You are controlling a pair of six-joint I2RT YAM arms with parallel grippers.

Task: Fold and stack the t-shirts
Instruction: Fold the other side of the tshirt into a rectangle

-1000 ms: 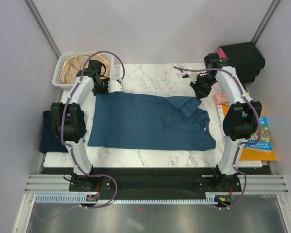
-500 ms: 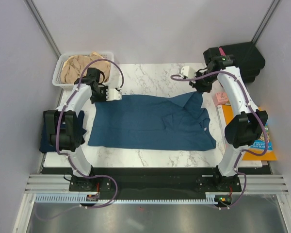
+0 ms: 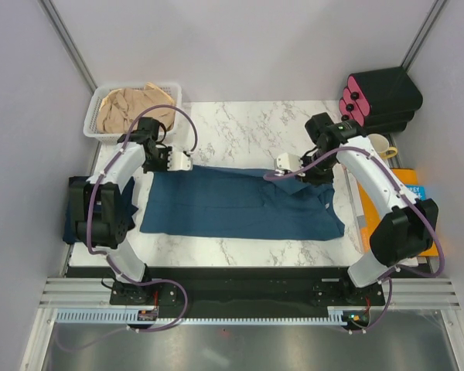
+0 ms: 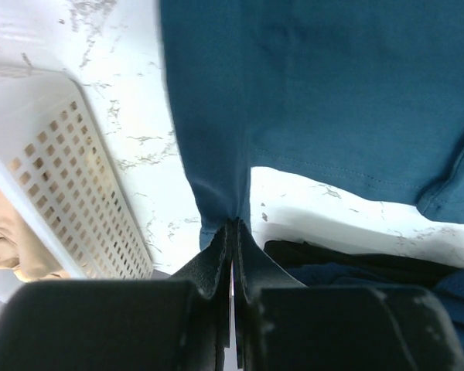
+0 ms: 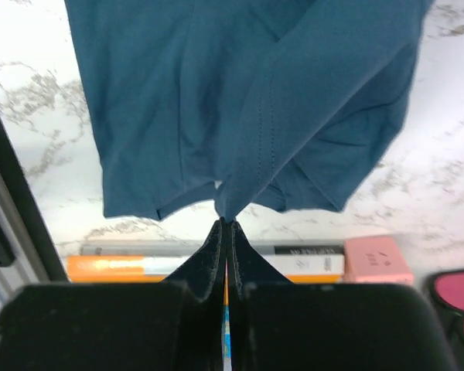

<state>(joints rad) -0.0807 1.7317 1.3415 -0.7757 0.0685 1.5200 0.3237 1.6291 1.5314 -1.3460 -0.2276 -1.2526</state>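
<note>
Nearest the arm bases, short of both claws, the teal-blue t-shirt (image 3: 232, 209) lies spread on the marble desk (image 3: 240, 124), its near hem flat. Each claw is pinched fully closed on that shirt's far edge. The left claw (image 3: 182, 161) has the far left corner, and the right claw (image 3: 288, 165) has a bunch of cloth at the sleeve end. Both hold the cloth lifted well off the desk. I judge this to be the first lengthwise fold, barely begun.

Left of the left claw and nearer, the dark navy t-shirt (image 3: 79, 216) sits at the desk's edge, partly hidden by the arm; whether it is properly folded I cannot tell. Beyond the left claw stands the white slotted basket (image 3: 90, 126), holding the beige-tan t-shirt (image 3: 127, 104) in a crumpled heap, so that one is not yet folded and nothing is stacked. Beyond the right claw is a mug (image 3: 379, 144); I cannot make out anything inside it.
</note>
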